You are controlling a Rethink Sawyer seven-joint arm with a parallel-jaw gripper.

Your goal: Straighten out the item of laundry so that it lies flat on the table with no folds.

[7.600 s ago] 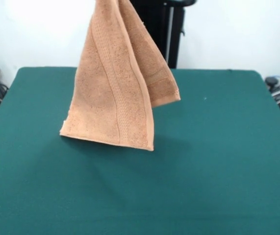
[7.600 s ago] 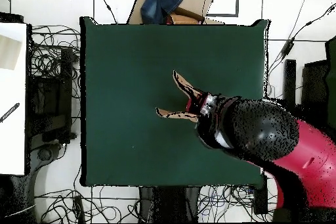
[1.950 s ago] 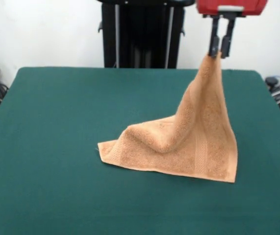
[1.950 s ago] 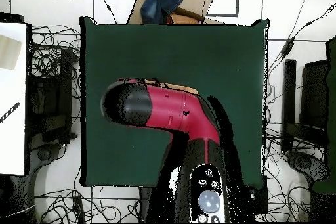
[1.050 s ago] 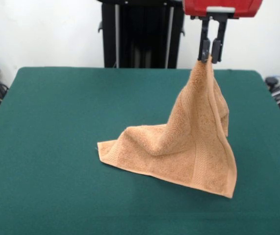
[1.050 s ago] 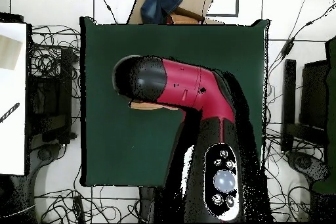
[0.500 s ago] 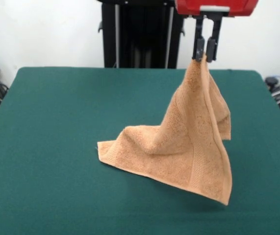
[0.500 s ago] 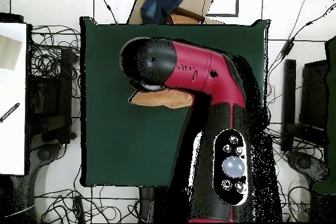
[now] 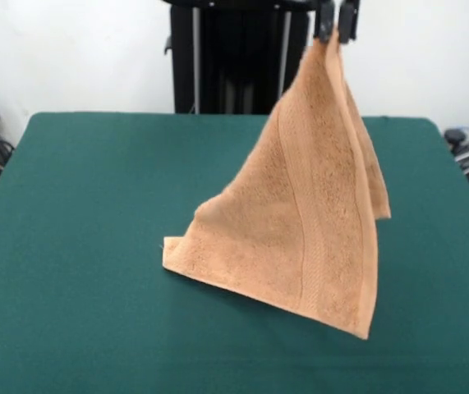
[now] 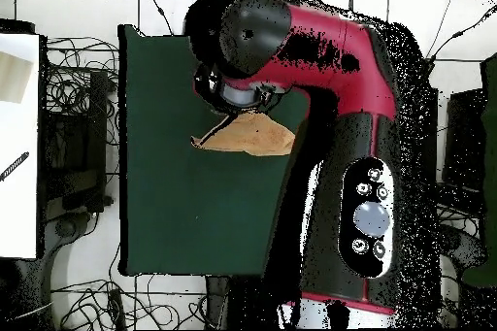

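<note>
The gripper (image 9: 337, 26) clamps one corner of the towel (image 9: 304, 222). The towel hangs draped, its lower left corner resting on the table (image 9: 78, 197).

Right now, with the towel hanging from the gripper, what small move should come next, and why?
Probably carry the gripper toward the front camera, keeping it high. The towel hangs as a doubled sheet from one pinched corner, with only its lower left corner on the felt; dragging it should draw the folds out.
</note>
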